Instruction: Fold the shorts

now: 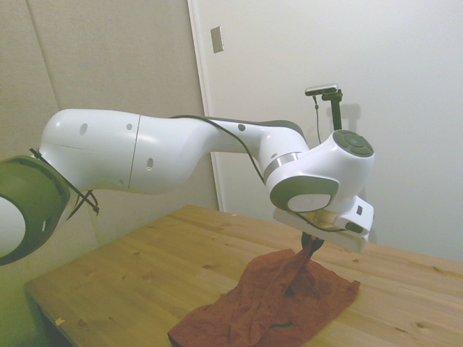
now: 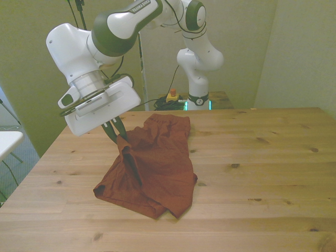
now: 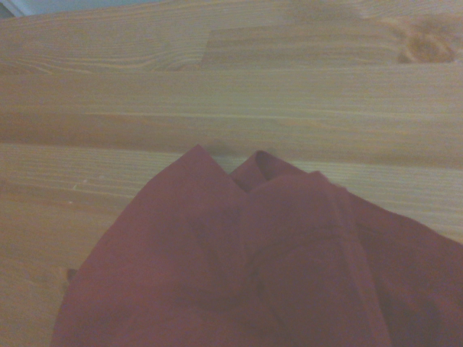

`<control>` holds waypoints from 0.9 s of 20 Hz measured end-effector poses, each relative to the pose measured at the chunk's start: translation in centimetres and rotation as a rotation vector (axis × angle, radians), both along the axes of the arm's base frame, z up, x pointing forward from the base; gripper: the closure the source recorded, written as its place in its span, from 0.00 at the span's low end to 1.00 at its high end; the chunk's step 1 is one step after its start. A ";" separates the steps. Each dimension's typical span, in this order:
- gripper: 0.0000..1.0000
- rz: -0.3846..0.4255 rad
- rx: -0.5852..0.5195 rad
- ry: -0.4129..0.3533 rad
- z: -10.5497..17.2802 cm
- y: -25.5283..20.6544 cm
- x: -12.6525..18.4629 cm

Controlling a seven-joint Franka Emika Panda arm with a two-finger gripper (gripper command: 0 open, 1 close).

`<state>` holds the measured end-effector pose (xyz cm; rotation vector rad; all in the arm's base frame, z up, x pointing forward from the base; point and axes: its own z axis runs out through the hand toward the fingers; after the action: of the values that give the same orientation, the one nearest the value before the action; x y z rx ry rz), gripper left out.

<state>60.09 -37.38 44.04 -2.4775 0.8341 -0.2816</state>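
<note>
- Pinching a bit of cloth right now: the gripper (image 2: 118, 134) has its dark fingers closed narrow on an edge of the shorts (image 2: 152, 168), and that pinched bit is pulled up off the table (image 2: 273, 157) into a little peak
- in the side view the same thing shows, the gripper (image 1: 312, 244) sits just under the tilted white wrist with a strand of the rust-orange shorts (image 1: 278, 300) rising up into it, rest of the cloth slumped below
- the whole wrist is tilted, not pointing straight down; in the front view it leans toward the front view's left
- the shorts lie on the front view's left half of the table, roughly mid-depth, crumpled and partly doubled over on themselves, with one end reaching toward the far edge and a lumpy folded corner toward the near edge
- the lifted part is on the side of the shorts at the front view's left, the far end still lies flat on the wood
- a thin dark line shows on the cloth low in the side view, can't tell exactly what it is
- wrist view is pretty blurry but you get the shorts (image 3: 289, 267) from close up, two pointed flaps of cloth meeting over bare table (image 3: 217, 87) planks, with a knot in the wood off in one corner
- the rest of the table shows plain wood
</note>
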 end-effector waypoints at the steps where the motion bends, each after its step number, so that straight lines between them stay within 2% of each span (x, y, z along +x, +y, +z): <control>1: 1.00 -0.001 0.000 -0.002 0.1 -0.3 0.1; 5: 1.00 0.002 0.004 -0.004 0.0 -1.3 0.5; 6: 0.00 0.003 0.008 -0.001 -0.2 -1.6 0.4; 8: 0.00 0.002 0.024 0.005 -0.7 -2.3 0.3; 14: 0.00 -0.010 0.143 -0.052 -1.1 -5.2 -1.1; 18: 0.00 -0.029 0.158 -0.069 -1.1 -6.6 -1.6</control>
<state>58.54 -44.02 42.94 -2.2980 0.8306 -0.2978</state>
